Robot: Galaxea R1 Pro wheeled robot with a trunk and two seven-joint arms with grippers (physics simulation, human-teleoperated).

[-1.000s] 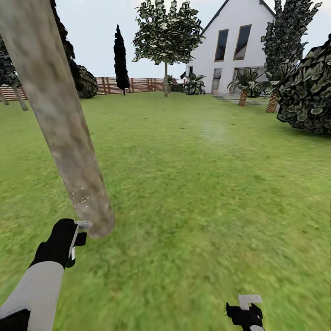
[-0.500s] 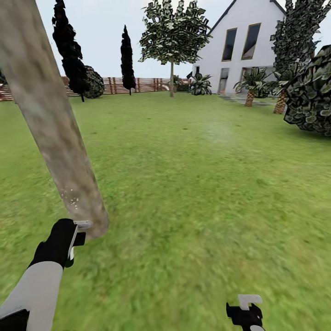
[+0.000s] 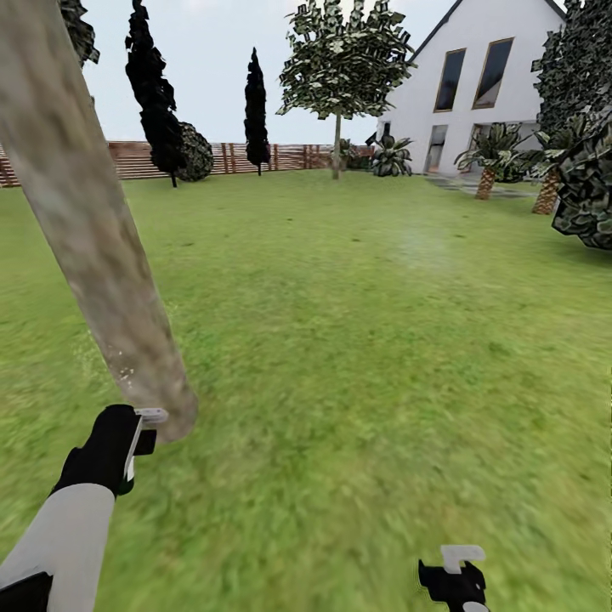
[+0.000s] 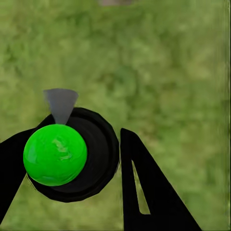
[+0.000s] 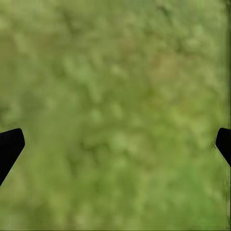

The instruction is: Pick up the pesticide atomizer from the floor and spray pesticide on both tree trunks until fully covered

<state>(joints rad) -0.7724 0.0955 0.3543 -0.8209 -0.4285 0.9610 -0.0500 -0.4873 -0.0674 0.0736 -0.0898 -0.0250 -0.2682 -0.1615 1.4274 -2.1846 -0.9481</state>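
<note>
1. The pesticide atomizer (image 4: pixel 72 154) sits clamped between the left gripper's (image 3: pixel 140 433) black fingers (image 4: pixel 149 192), just beside the foot of the tree trunk (image 3: pixel 93 238).
2. The trunk rises from the lawn (image 3: pixel 382 340), pale and blotchy.
3. The right gripper (image 3: pixel 455 569) hangs over grass, well apart from the trunk, with its fingertips (image 5: pixel 9 147) spread wide and holding nothing.

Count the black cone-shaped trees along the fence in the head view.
2. One black cone tree stands left, before the wooden fence; the second stands farther right along it. The near trunk may hide more.
</note>
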